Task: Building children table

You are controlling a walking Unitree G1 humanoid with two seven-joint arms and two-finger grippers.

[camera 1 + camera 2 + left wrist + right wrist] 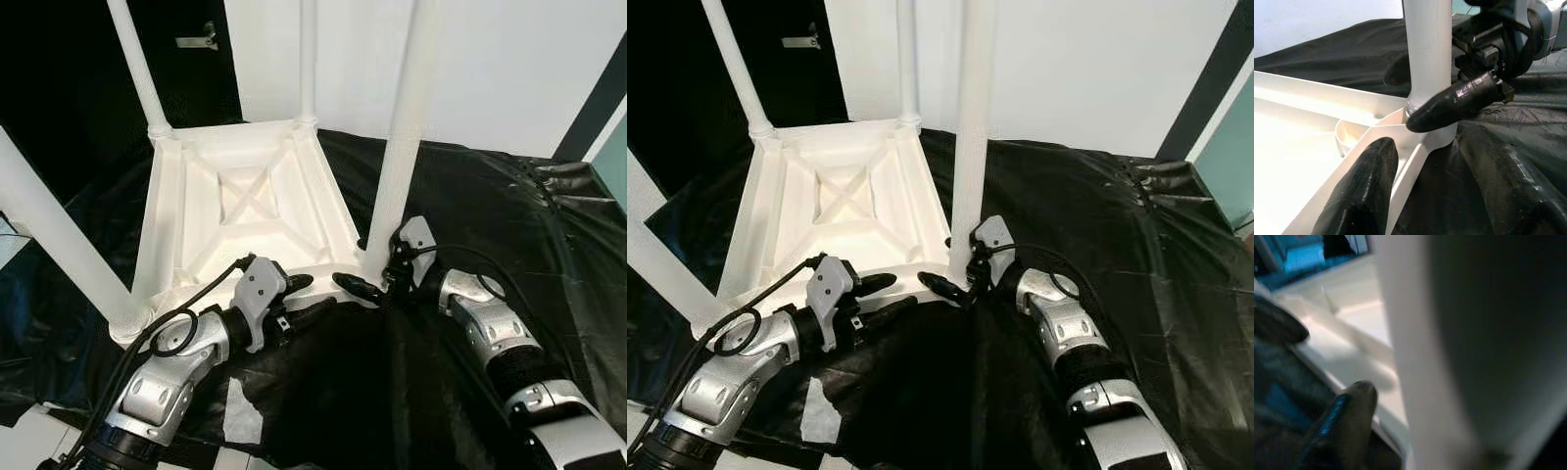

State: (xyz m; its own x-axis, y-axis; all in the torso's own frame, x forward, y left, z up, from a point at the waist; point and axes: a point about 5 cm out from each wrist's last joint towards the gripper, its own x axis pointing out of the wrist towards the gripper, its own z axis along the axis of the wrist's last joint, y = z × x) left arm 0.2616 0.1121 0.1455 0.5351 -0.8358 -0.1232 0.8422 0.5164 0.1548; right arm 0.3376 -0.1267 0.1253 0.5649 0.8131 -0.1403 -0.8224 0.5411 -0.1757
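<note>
Left wrist view had my right claw [1449, 105] open round the table leg [1427, 54]; my left claw [309, 299] sat released just beside the upturned table [245, 196].

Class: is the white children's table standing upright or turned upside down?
Upside down: the table lies top-down on the black sheet, ribbed underside showing, legs pointing up.

Both silver arms reach forward, left hand [302, 297] spread (fingers parted), right hand [377, 284] angled inward.

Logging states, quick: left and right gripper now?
Left gripper: open, holding nothing, beside the table.
Right gripper: open around the near table leg.
</note>
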